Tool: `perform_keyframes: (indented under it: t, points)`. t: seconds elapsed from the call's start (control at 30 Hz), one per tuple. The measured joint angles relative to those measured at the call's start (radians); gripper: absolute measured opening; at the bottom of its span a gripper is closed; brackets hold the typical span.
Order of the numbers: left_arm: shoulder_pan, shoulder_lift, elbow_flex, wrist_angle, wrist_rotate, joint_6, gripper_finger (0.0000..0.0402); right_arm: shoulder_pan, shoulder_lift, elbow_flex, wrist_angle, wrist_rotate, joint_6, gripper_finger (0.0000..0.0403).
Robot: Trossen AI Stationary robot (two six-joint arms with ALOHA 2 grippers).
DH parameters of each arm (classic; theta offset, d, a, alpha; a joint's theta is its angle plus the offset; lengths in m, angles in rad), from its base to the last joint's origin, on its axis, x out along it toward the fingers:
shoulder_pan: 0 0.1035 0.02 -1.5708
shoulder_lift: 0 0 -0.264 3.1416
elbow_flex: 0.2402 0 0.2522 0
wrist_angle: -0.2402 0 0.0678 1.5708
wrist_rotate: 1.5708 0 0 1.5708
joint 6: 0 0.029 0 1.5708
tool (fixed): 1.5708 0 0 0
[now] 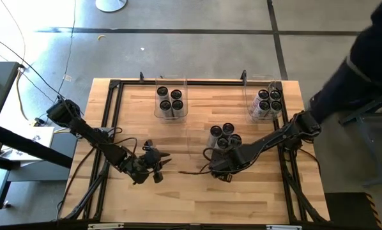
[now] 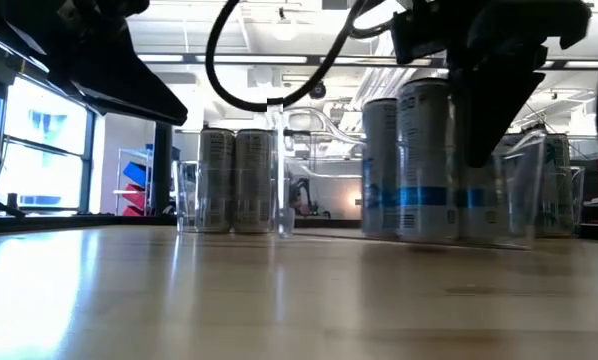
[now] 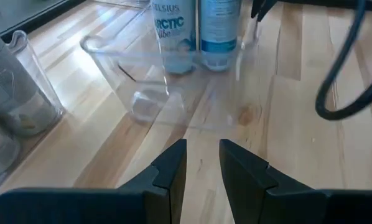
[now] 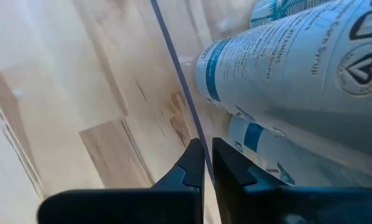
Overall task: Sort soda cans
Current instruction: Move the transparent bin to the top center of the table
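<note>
Soda cans stand upright in three clear bins: a far left bin (image 1: 168,101), a far right bin (image 1: 267,102) and a middle bin (image 1: 224,137). The middle bin's cans (image 2: 424,160) are silver-white with blue bands and also show in the right wrist view (image 4: 285,68). My right gripper (image 4: 206,144) is at this bin's near side, right of its middle, shut on its clear wall. My left gripper (image 3: 203,146) hovers over bare table left of the middle bin (image 1: 164,158). It is open by a narrow gap, holds nothing and points toward the bin (image 3: 173,106). My right gripper pinches the middle bin's thin clear wall (image 4: 195,134) at its upper edge between its two fingers, which come from above and point steeply down. One finger is on the cans' side of the wall and one is outside it. The bin stands on the table with its cans upright.
A black frame (image 1: 114,86) runs round the wooden table top. Bare wood lies along the near edge (image 1: 191,204) and between the left gripper and the far left bin. A person's dark sleeve (image 1: 363,57) reaches in at the far right corner.
</note>
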Motion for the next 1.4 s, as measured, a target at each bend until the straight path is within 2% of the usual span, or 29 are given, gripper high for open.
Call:
perform_keyframes:
  t: [0.33, 0.53, 0.87, 1.23, 1.4]
  points:
    - [0.0, 0.0, 0.0, -0.001, -0.003, 0.069, 0.0089, -0.03, 0.003, 0.0, -0.086, -0.029, 0.287, 0.0005]
    - [0.0, 0.0, 0.0, 0.0, -0.003, 0.076, 0.0089, -0.085, 0.003, 0.0, -0.097, -0.029, 0.344, 0.0005]
    - [-0.028, 0.0, 0.0, 0.0, -0.017, 0.069, 0.0089, -0.239, 0.005, -0.002, -0.1, -0.009, 0.326, 0.0004]
    - [-0.034, 0.0, 0.0, -0.004, 0.02, 0.058, 0.0089, -0.424, -0.001, 0.003, 0.097, 0.112, 0.217, 0.0003]
    - [-0.036, 0.0, 0.0, -0.014, 0.027, 0.058, 0.0089, -0.468, 0.005, -0.003, 0.266, 0.06, 0.107, 0.0009]
